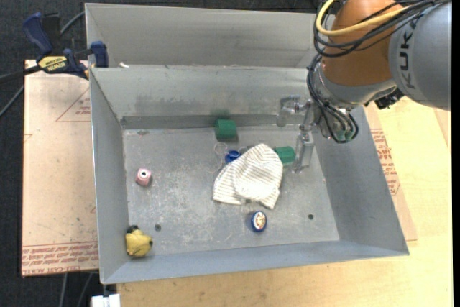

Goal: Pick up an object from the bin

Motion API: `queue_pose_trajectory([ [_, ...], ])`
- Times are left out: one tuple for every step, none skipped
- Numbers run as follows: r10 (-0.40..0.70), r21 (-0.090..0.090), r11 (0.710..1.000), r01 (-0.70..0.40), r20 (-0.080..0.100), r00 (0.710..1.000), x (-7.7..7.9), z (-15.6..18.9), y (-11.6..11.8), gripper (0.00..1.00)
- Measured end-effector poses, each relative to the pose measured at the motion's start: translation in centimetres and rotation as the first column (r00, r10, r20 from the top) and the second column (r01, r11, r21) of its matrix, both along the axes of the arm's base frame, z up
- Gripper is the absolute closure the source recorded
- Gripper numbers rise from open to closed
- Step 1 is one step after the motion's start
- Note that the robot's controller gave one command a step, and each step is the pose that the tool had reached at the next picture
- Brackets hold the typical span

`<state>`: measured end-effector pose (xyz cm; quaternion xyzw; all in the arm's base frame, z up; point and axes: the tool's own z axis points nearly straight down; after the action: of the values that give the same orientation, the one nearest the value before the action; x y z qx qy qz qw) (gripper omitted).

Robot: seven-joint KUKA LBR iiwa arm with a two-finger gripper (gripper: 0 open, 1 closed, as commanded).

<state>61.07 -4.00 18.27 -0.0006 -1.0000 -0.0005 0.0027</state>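
Hanging by a hard, light green block (285,154), best pinched on its flat sides, the gripper (302,156) is wide or narrow, I cannot tell.

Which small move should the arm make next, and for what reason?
Probably a slight shift toward the view's left, to bring the gripper over the small green block. The gripper sits low, just right of that block, which lies at the right edge of the striped cloth. The other things in the bin lie farther away.
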Motion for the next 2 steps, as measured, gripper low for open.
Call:
queue_pose_trajectory([
  [0.002,-0.001,1.000,-0.002,0.007,1.000,0.2,0.5,0.0,0.00],
  [-0.056,0.002,0.998,0.056,-0.002,0.998,-3.6,-10.2,1.8,0.00],
])
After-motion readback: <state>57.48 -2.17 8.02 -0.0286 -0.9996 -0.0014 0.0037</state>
